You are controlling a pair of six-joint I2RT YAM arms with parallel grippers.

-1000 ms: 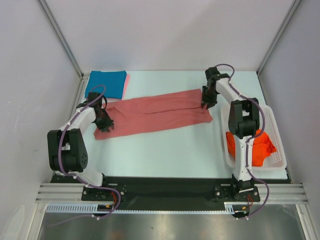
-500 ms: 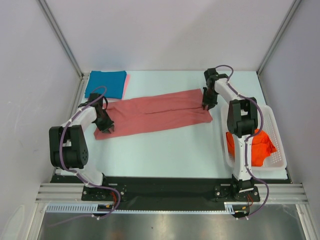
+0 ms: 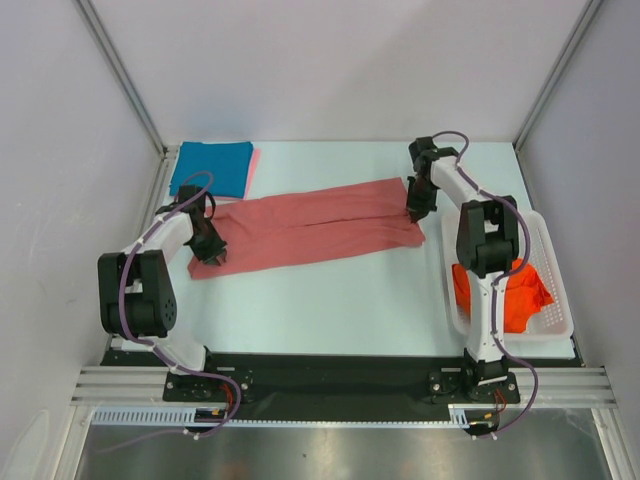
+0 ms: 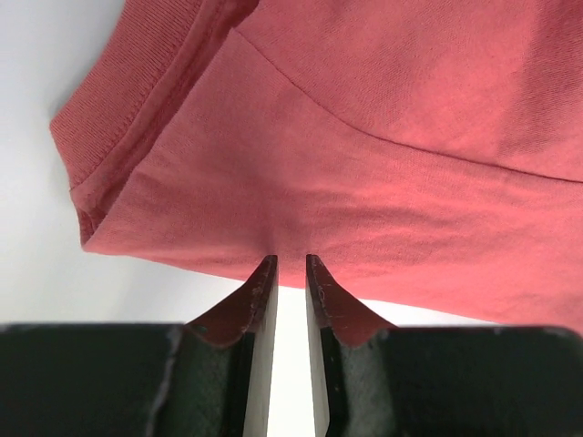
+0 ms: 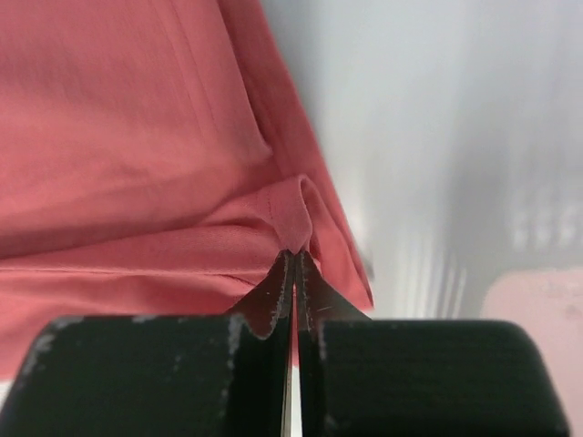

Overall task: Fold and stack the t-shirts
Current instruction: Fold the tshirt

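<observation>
A dusty salmon-red t-shirt (image 3: 310,228) lies folded into a long band across the table. My left gripper (image 3: 213,252) is at its near left edge. In the left wrist view the gripper (image 4: 289,259) is nearly closed, its tips still apart at the puckered shirt edge (image 4: 364,164). My right gripper (image 3: 413,212) is at the band's far right end. In the right wrist view the gripper (image 5: 295,255) is shut on a small raised fold of the shirt (image 5: 137,137). A folded teal-blue shirt (image 3: 212,168) lies on a light pink one (image 3: 253,170) at the back left.
A white lattice basket (image 3: 545,235) stands at the right table edge, with bright orange-red shirts (image 3: 500,290) bunched inside. Grey walls and metal posts close in the back and sides.
My left gripper has stayed at the shirt's left end. My right gripper has stayed at the right end. The shirt has barely moved.
</observation>
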